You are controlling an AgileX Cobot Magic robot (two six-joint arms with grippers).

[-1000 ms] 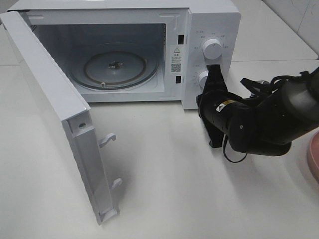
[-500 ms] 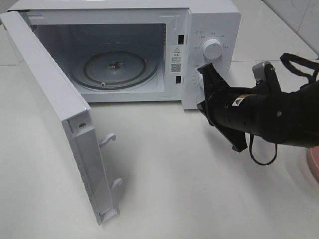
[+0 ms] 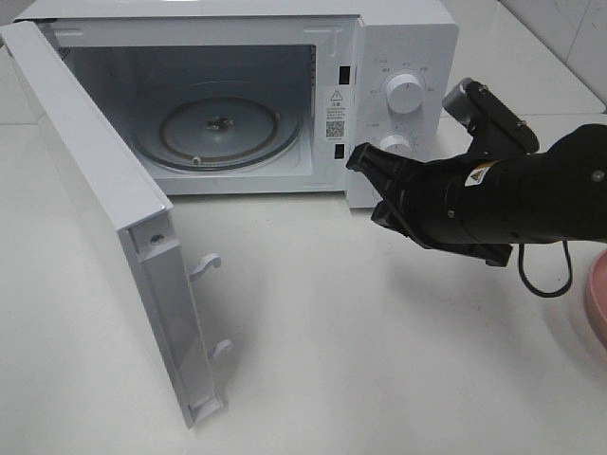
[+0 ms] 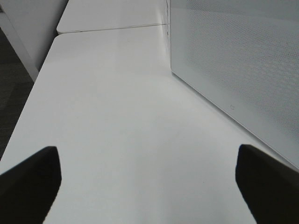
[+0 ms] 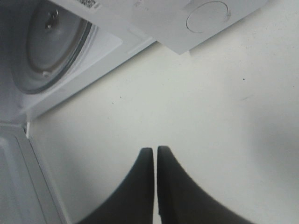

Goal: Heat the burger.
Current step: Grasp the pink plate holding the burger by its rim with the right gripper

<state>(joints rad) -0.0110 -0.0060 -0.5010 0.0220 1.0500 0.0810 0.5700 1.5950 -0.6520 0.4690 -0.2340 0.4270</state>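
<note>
The burger is out of view in every frame. The white microwave (image 3: 398,38) stands at the back of the table with its door (image 3: 114,218) swung wide to the left. Its glass turntable (image 3: 218,128) lies bare inside and also shows in the right wrist view (image 5: 51,46). My right gripper (image 3: 365,163) hovers low in front of the microwave's control panel, pointing left toward the cavity. Its fingers (image 5: 154,151) are pressed together with nothing between them. My left gripper (image 4: 147,156) is open over bare table beside the door's outer face (image 4: 243,70); it does not show in the high view.
Two round knobs (image 3: 405,93) (image 3: 395,144) sit on the microwave's panel just behind my right gripper. A pink plate (image 3: 597,303) peeks in at the right edge of the table. Door latch hooks (image 3: 204,267) stick out from the open door's edge.
My right arm has swung and its wrist has turned: the shut gripper left the lower knob and now points left, lower, toward the open cavity. The left gripper has not moved.
</note>
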